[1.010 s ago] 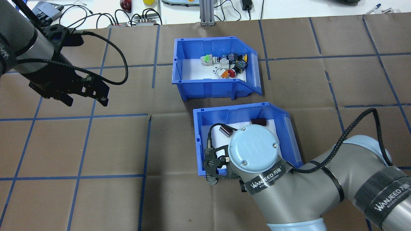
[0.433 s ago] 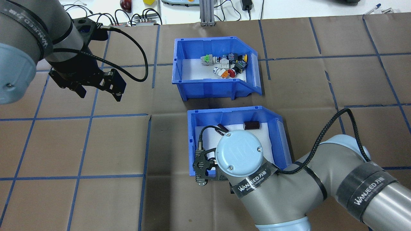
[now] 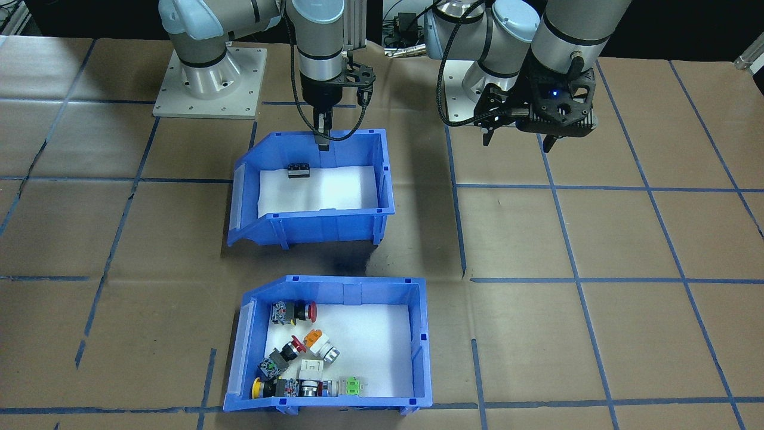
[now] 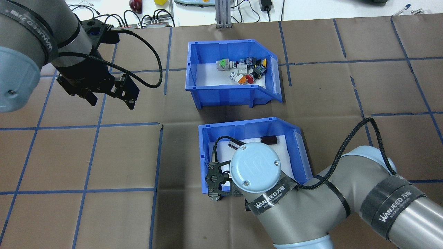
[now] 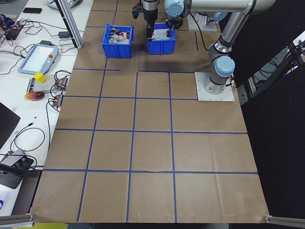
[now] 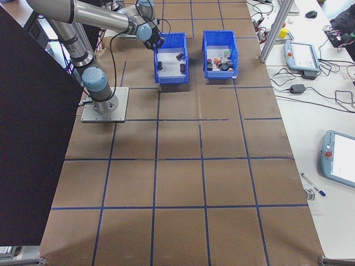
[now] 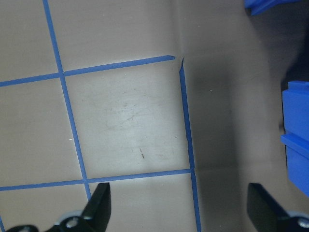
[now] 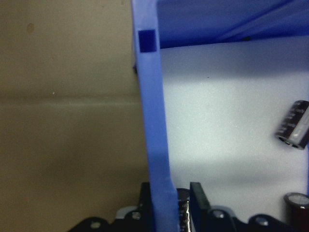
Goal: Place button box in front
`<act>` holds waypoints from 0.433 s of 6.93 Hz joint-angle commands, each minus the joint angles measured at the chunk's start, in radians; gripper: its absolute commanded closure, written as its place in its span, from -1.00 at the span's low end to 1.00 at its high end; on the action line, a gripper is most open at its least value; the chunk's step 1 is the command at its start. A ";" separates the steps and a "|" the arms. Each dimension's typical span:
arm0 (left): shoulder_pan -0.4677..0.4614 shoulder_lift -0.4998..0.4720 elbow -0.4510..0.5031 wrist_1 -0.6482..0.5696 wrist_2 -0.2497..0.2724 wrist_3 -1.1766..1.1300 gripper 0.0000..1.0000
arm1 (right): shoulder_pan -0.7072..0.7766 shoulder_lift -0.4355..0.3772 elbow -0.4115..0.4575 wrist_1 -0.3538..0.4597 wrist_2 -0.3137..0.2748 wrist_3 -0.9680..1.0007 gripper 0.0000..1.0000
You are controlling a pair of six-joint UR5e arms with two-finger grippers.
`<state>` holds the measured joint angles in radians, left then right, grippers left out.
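Note:
The button box (image 4: 225,95), a blue bin with red, orange, yellow and green push-buttons (image 4: 246,71) on a white liner, stands on the far side of the table; it also shows as the button box (image 3: 421,346). Nearer the robot stands a like blue bin (image 4: 204,152) holding small black cylinders (image 4: 269,139). My right gripper (image 3: 322,137) is opening around that bin's robot-side wall (image 8: 152,121), one finger on each side. My left gripper (image 4: 111,102) hangs open over bare table, left of both bins, holding nothing.
Brown paper with blue tape lines (image 4: 104,124) covers the table. Cables and small devices (image 4: 148,20) lie beyond the far edge. The right arm's base plate (image 3: 209,83) sits behind the cylinder bin. A teach pendant (image 6: 302,55) lies off the table.
The cylinder bin has slid to the view's left and slightly toward the robot with the right gripper on its wall. The left arm has moved right and farther out, gripper still open.

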<state>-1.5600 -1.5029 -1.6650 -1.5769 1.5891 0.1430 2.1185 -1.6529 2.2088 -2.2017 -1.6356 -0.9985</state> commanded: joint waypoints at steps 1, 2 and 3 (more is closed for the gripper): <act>0.000 0.000 0.002 0.000 -0.012 -0.006 -0.98 | -0.024 -0.004 -0.070 0.093 -0.006 0.028 -1.00; 0.000 0.004 0.023 -0.002 -0.012 0.004 -0.98 | -0.029 -0.001 -0.181 0.256 -0.010 0.028 -1.00; 0.001 0.007 0.019 -0.002 -0.011 0.006 -0.98 | -0.064 -0.002 -0.261 0.396 -0.013 0.029 -1.00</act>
<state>-1.5598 -1.4996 -1.6495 -1.5779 1.5778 0.1445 2.0856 -1.6553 2.0512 -1.9740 -1.6450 -0.9717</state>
